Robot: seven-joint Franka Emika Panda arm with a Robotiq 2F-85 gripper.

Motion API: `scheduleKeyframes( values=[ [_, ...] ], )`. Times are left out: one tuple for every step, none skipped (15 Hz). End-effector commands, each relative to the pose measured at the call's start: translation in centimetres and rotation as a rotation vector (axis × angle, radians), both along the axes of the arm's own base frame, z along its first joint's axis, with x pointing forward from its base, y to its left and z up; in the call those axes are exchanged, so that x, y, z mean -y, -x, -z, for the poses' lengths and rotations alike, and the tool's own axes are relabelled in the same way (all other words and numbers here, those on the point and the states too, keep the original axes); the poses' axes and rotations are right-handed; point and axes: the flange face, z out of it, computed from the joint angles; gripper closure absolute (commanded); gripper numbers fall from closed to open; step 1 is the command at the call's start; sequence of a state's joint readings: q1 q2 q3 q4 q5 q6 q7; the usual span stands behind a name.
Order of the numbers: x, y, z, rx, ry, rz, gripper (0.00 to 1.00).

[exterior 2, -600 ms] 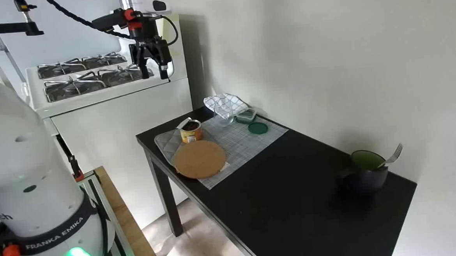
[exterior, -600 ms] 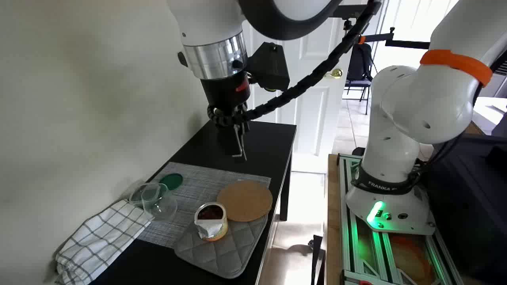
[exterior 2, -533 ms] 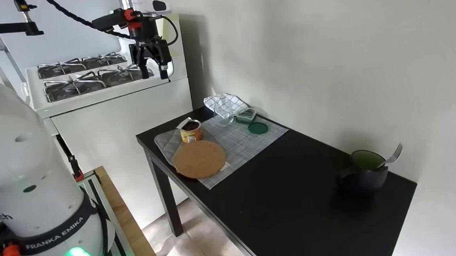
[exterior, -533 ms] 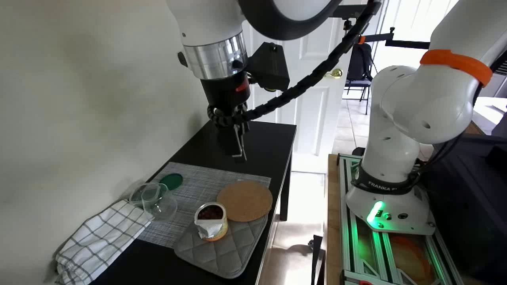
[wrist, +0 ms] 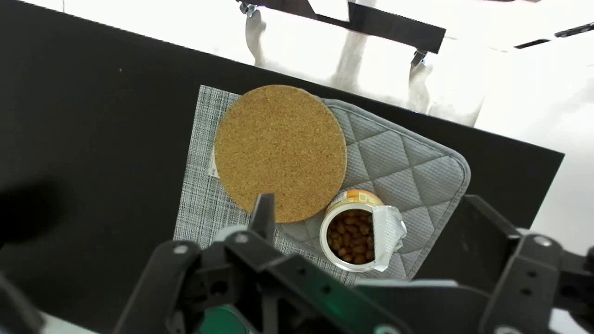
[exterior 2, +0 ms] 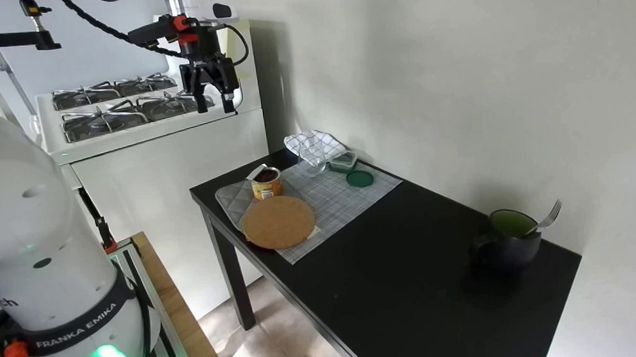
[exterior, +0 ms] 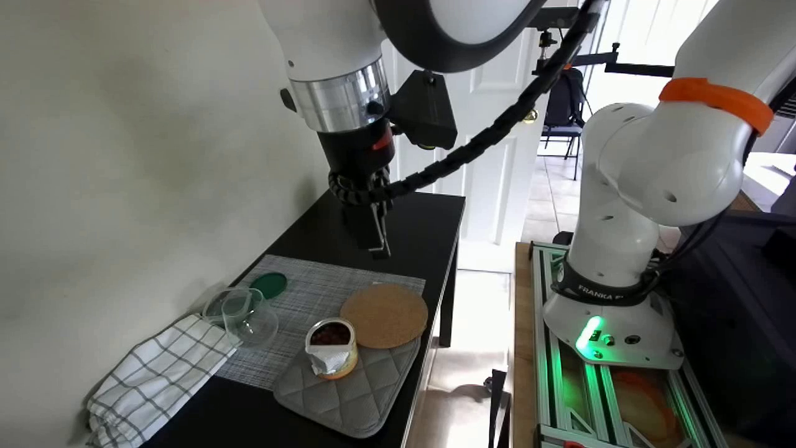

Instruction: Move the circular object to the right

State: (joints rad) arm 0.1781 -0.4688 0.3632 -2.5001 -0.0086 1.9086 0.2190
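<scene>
The circular object is a flat tan cork disc (wrist: 280,148). It lies partly on the grey woven mat and partly on the grey quilted pad, near the table's edge. It shows in both exterior views (exterior: 384,314) (exterior 2: 278,222). My gripper (wrist: 371,204) is open and empty, with its fingers wide apart. It hangs well above the table, pointing down, as both exterior views show (exterior: 379,251) (exterior 2: 215,106). In the wrist view the left fingertip (wrist: 264,208) overlaps the disc's near rim, but it is high above it.
An open can (wrist: 352,232) with a peeled foil lid stands on the quilted pad (wrist: 399,157), right beside the disc. A green lid (exterior 2: 360,178), clear containers (exterior: 252,320) and a checked cloth (exterior: 163,378) lie toward the wall. A dark mug (exterior 2: 509,250) holds a fork.
My gripper has come down slightly, still open. The disc, the can and the other things on the table have not moved.
</scene>
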Motion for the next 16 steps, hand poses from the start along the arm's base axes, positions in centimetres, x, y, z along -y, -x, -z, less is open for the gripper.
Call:
scheduleKeyframes(
  values=[
    [-1.5,1.9,3.5,-0.008,0.071,-0.059,0.0],
    [-1.8,2.7,4.6,-0.009,0.099,-0.084,0.0],
    [-2.0,3.1,5.7,-0.007,0.13,-0.112,0.0],
    [-2.1,3.7,6.4,0.005,0.161,-0.12,0.0],
    [-1.9,4.2,7.6,0.02,0.177,-0.115,0.0],
    [-1.5,4.5,8.7,0.049,0.196,-0.101,0.0],
    [-0.9,4.7,9.8,0.075,0.201,-0.08,0.0],
    [-0.1,4.7,10.8,0.102,0.185,-0.046,0.0],
    [0.6,4.5,11.7,0.116,0.165,-0.012,0.0],
    [1.3,4.1,12.7,0.117,0.137,0.025,0.0],
    [1.0,2.6,13.0,0.088,0.109,0.059,0.0],
    [0.6,4.0,11.8,0.097,0.137,0.003,0.0],
    [0.9,3.7,12.1,0.088,0.132,0.013,0.0],
    [0.9,3.6,12.1,0.086,0.129,0.014,0.0],
    [0.8,3.5,11.9,0.089,0.127,0.012,0.0],
    [0.6,3.5,11.8,0.091,0.126,0.009,0.0]
  ],
)
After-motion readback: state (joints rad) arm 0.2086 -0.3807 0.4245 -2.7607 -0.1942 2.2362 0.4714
